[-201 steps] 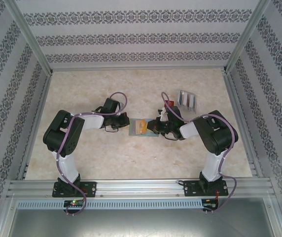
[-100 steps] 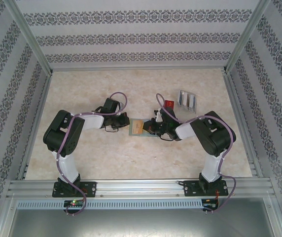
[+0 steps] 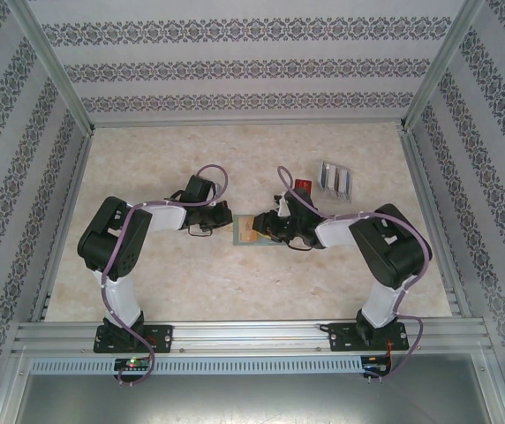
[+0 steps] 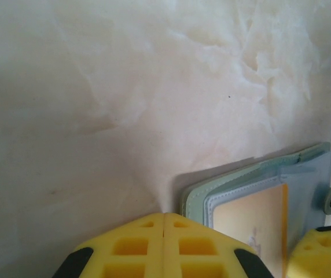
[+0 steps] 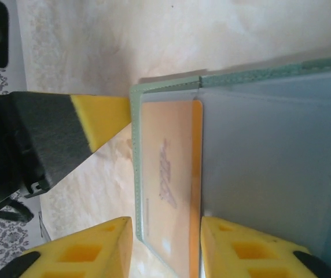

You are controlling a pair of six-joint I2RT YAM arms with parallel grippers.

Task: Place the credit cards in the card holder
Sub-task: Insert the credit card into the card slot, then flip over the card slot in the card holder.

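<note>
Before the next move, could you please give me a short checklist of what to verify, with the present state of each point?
1. Yellow card seated in the card holder pocket: cannot tell; it is mostly in, but a narrow strip looks uncovered.
2. Right gripper free of that card: ok, jaws apart above it.
3. Left gripper steadying the holder: ok, shut, its tip at the holder's edge.
4. Holder lying open on the table: ok.
5. Red card within reach: likely ok; it lies beside the clear stand.

Gold card (image 5: 168,185) sits in open card holder (image 5: 269,174).
</note>
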